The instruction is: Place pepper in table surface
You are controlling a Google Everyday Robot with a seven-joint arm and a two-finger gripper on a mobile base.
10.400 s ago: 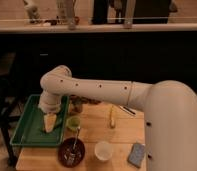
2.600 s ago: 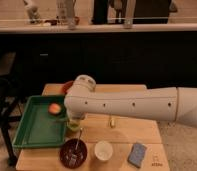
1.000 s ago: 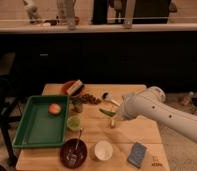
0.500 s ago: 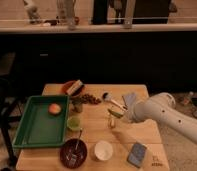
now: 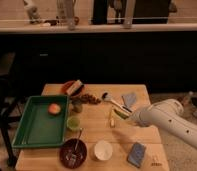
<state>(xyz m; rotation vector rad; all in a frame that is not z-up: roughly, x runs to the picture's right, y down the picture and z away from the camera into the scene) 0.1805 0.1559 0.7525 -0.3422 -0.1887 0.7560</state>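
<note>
**Setting the pepper down near clutter**

Watching the arm reaching in from the right, I am seeing the gripper (image 5: 126,116) hanging low over the right-centre of the surface (image 5: 92,131), just right of the thin yellowish stick (image 5: 112,120). A small green shape at its tip is, I think, the pepper (image 5: 120,113), though the view is too murky for me to be sure, and I cannot tell whether the jaws are clamped on it or parted.

What is worrying me is the crowding around the drop spot. The stick is lying just beside the tip, the spoon (image 5: 112,100) is resting just behind it, and the blue cloth (image 5: 129,99) is sitting near the arm's wrist. If I am releasing from any height, the slim curved pepper is likely to roll or bounce into the stick. If I am coming down too far, the tip may be pressing on the stick or nudging the spoon.

The white cup (image 5: 103,150) and the blue sponge (image 5: 138,154) are lying nearer the front edge, apart from the tip, so a sweep forward on retreat is the risk there. The green tray (image 5: 27,135) is sitting well apart on the left.
</note>
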